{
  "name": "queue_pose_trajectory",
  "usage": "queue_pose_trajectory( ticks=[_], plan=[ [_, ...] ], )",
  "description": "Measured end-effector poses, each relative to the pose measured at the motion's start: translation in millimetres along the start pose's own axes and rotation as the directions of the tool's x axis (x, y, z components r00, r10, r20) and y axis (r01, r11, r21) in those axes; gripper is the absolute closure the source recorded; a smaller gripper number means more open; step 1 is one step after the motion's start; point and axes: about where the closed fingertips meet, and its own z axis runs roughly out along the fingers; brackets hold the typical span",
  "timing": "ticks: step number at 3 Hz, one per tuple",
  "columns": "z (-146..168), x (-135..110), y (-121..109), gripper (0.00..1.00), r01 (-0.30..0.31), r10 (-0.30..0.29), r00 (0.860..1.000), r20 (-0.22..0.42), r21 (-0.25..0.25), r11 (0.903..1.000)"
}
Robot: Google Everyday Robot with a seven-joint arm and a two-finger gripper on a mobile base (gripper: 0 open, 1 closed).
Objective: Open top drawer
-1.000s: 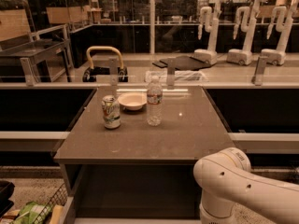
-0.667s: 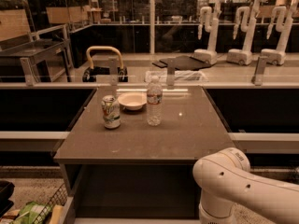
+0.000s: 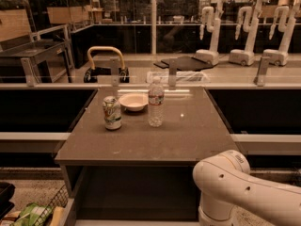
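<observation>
Directly beneath the front edge of the counter point(image 3: 188, 140), the top drawer point(image 3: 136, 194) is seen as a wide, shadowed band, with a pale grey edge at its left end and along the bottom border of the view. Whether it is shut or pulled out cannot be told, and its handle cannot be made out. Only a white, rounded segment of the robot arm point(image 3: 235, 182) is shown, at the lower right, just beside the drawer's right end. The gripper is carried out of view beyond the frame, so its state cannot be told. On the counter, a can point(image 3: 112, 112), a bowl point(image 3: 133, 101) and a water bottle point(image 3: 155, 102) are grouped near the back, all upright, the bowl set between the other two.
</observation>
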Motion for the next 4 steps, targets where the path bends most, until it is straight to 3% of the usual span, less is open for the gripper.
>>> queue_pose_trajectory(
  ticks=[1, 2, 3, 4],
  plan=[
    [0.0, 0.0, 0.0, 0.00, 0.000, 0.000, 1.000, 0.000, 0.000, 1.0000],
    [7.2, 3.7, 24.2, 0.16, -0.017, 0.016, 1.000, -0.014, -0.059, 0.9981],
    [12.1, 6.0, 68.9, 0.47, -0.058, 0.056, 0.998, -0.015, -0.139, 0.9886],
    [10.3, 6.1, 69.0, 0.70, -0.058, 0.056, 0.998, -0.015, -0.139, 0.9885]
  ],
)
